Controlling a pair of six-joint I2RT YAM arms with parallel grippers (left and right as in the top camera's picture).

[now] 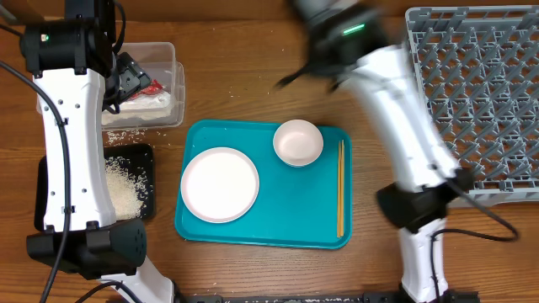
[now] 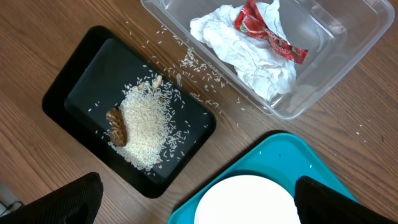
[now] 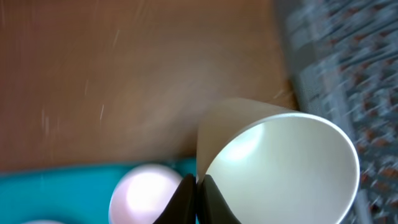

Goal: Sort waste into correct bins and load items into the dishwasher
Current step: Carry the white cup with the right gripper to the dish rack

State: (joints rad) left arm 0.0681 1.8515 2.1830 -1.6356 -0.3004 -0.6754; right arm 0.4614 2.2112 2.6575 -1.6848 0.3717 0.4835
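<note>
Right gripper (image 3: 196,183): jaws pinched nearly together on the rim of a white cup (image 3: 280,168), one finger inside the wall and one outside. The cup hangs tilted, mouth toward the wrist camera. It is plain, smooth and looks clean inside. The grey dish rack (image 1: 472,93) lies just off to its side, blurred in the wrist view. We cannot tell how near the cup is to the pegs, and in the overhead view the arm hides it. Left gripper (image 2: 199,182): jaws spread wide, holding nothing, hovering high over the clear tub and the black tray. We judge the waste sorting largely done. The crumpled tissue (image 2: 242,56) and red wrapper (image 2: 264,31) sit in the clear tub (image 2: 336,68). The rice (image 2: 146,121) and brown scraps (image 2: 117,126) sit in the black tray (image 2: 81,93). Stray grains dot the table (image 2: 50,37) between the two bins. Loading has barely begun, since the rack shows no dishes that we can see. On the teal tray remain the plate (image 1: 220,183), a small white bowl (image 1: 298,141) and the chopsticks (image 1: 340,187), lying parallel along its right side.
</note>
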